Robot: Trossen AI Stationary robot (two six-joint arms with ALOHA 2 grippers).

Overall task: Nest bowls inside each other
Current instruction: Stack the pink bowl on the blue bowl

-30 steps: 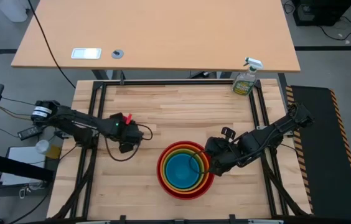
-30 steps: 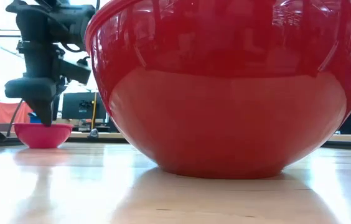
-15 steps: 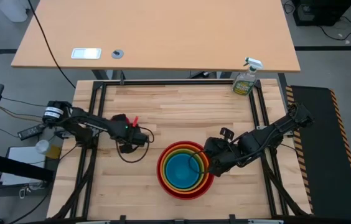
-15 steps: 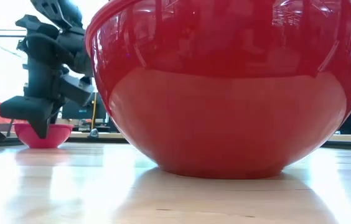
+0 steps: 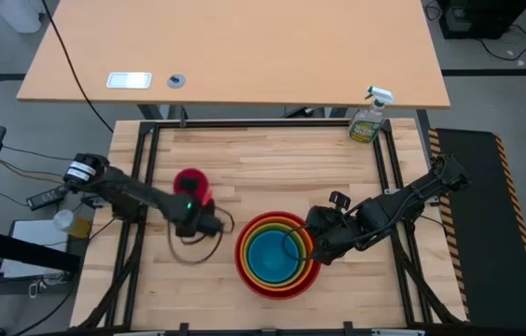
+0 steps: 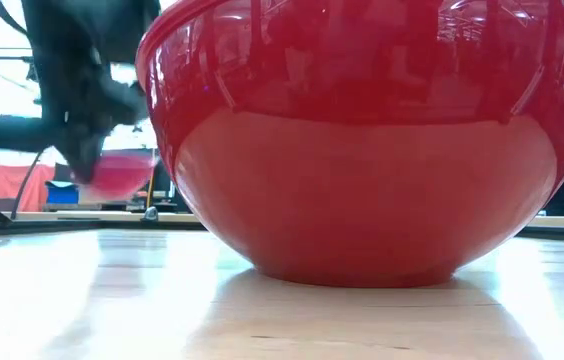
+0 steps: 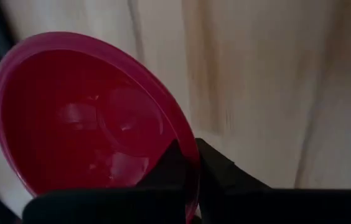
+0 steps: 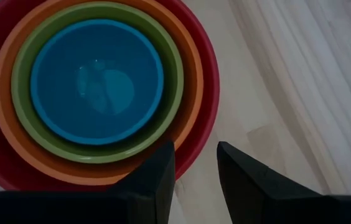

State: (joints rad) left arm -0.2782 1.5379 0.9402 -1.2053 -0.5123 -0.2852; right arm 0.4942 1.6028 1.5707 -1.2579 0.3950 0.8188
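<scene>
The smallest, magenta-pink bowl (image 5: pixel 189 183) (image 7: pixel 88 118) hangs above the table's left half with my left gripper (image 5: pixel 194 202) (image 7: pixel 191 163) shut on it; in the low view the pink bowl (image 6: pixel 122 172) is a blur above the wood. The red bowl (image 5: pixel 277 285) (image 6: pixel 362 140) stands on the table near the front edge, with the orange bowl (image 8: pixel 7 143), green bowl (image 8: pixel 169 81) and blue bowl (image 8: pixel 98 81) nested inside it. My right gripper (image 5: pixel 316 245) (image 8: pixel 194 163) stands open beside the stack's right rim and touches nothing. My left gripper pinches the pink bowl's rim (image 7: pixel 190 149) on its near side, with one finger (image 7: pixel 169 167) inside the bowl and one finger (image 7: pixel 220 169) outside. The fingers slant down from the near side. The bowl is lifted clear of the table.
A green spray bottle (image 5: pixel 368 118) stands at the table's far right corner. Bare wood (image 5: pixel 272 168) lies between the pink bowl and the stack and across the far half. A black metal frame (image 5: pixel 142 149) borders the table.
My left gripper has shut on the pink bowl's rim and lifted the bowl off the table, moving a little toward the near edge and the stack while rolling its wrist. The bowl, which stood on the wood under the gripper, now hangs clear.
</scene>
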